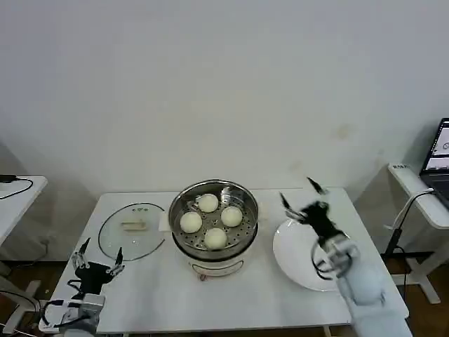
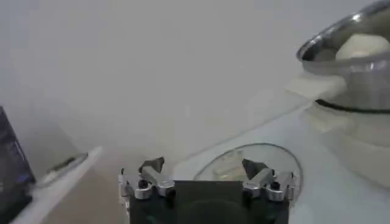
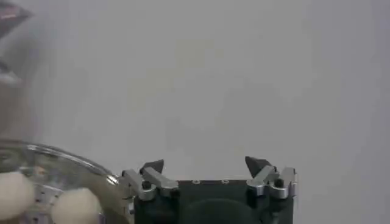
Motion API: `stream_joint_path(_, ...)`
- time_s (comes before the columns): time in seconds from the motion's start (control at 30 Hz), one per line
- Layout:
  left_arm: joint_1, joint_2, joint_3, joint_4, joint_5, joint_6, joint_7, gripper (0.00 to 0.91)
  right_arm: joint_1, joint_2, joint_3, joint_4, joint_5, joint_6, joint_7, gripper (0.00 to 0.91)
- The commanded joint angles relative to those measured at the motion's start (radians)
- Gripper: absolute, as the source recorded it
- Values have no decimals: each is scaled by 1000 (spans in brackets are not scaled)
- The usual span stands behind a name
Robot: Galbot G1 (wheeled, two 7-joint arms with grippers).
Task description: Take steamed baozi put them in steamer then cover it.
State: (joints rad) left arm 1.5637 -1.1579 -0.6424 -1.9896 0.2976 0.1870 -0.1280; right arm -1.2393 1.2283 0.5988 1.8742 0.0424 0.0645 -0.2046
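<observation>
On the white tabletop the steamer stands near the middle, a shiny steel pot on a white base, and all four steamed baozi lie inside it on the perforated tray, set in a loose ring and just beside one another. In the left wrist view the pot's rim and one bun show at the edge, and in the right wrist view two buns sit behind the steel rim. The cover lies flat on the tabletop just to the robot's left of the steamer, its glass disc near the pot's base and its cream bar handle facing up; the pot itself is uncovered. A flat white plate lies on the robot's right of the steamer, bare where it can be seen. The right tool hangs above the far edge of that plate, close to the steamer's right side, with its dark fingers spread wide and nothing between them; the right wrist view shows the same open gap. The left tool hangs well above the near left corner of the tabletop, in front of the cover, its fingers also spread and empty, and from its wrist camera the cover lies just beyond the fingertips.
</observation>
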Motion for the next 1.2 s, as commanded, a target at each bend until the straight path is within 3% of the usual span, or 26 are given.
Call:
stream_joint_path(0.03, -119, 55, 70, 228, 520, -126, -2, 907, -395, 127, 318, 102, 57, 34, 14, 907)
stream_joint_path(0.3, -323, 63, 149, 465, 722, -149, -50, 907, -408, 151, 344, 103, 55, 43, 13, 907)
stream_joint_path(0.73, -565, 74, 227, 768, 766, -145, -40, 907, -447, 151, 353, 135, 81, 17, 6, 907)
stream_joint_path(1.2, -649, 63, 250, 835, 783, -133, -33, 907, -459, 156, 361, 138, 96, 21, 2, 907)
